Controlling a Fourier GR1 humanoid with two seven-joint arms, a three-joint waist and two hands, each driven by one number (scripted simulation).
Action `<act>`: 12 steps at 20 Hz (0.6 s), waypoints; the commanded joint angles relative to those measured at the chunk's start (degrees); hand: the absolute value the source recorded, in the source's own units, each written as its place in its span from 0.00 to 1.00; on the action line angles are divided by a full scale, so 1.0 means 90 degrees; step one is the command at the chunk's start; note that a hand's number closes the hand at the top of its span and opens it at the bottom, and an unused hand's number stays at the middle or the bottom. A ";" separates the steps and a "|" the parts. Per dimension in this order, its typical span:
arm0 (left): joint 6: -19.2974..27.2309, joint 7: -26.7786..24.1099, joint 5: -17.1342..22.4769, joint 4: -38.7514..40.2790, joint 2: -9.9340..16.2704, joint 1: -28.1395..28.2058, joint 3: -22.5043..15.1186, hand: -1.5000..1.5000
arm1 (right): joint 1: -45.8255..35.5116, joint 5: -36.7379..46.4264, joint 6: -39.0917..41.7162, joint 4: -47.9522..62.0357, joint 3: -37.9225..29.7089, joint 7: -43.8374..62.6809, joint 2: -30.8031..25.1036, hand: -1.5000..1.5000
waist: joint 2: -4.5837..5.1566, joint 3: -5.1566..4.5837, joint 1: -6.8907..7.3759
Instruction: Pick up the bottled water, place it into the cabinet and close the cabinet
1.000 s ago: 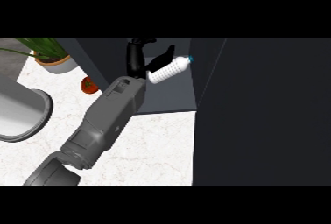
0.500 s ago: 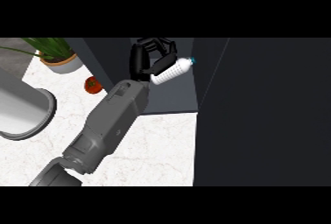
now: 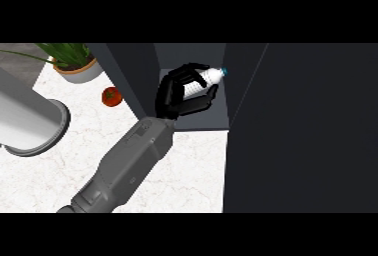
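The left hand [image 3: 179,95], passing over the bottled water [image 3: 201,81], has let go of it inside the open cabinet [image 3: 193,118] at the far side. Placing is done; next it likely needs withdrawing, then swinging the door [image 3: 303,130] closed.

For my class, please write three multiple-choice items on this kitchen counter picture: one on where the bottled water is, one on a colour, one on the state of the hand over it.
1. Where is the bottled water?
A. Inside the open cabinet
B. Beside the potted plant
C. Lying on the white counter

2. What colour is the small round thing on the counter beside the cabinet's wall?
A. Blue
B. Red
C. Yellow

3. What is the left hand doing?
A. Resting flat on the counter
B. Lifting the bottle
C. Passing over the bottle

Answers:
1 A: the bottle shows within the cabinet's opening, above its shelf.
2 B: it is red with a dark top.
3 C: the black fingers pass over the bottle's body, with only its neck end showing.
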 commanded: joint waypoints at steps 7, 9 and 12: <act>0.0126 0.0427 0.0021 -0.2826 0.0189 0.2470 -0.1604 0.00 | 0.0374 0.0499 -0.0462 -0.0939 0.0407 0.0327 0.0033 0.00 | -0.0065 0.0004 0.0329; 0.0232 0.0287 0.0101 -0.3336 0.0404 0.3023 -0.1571 0.00 | 0.0473 0.0516 -0.0471 -0.1069 0.0267 0.0217 -0.0116 0.00 | -0.0076 0.0002 0.0344; 0.0356 0.0089 -0.0052 -0.4131 0.1012 0.4017 -0.1781 0.00 | 0.0442 0.0699 -0.0622 -0.0950 0.0607 0.0285 -0.0044 0.00 | -0.0062 -0.0001 0.0423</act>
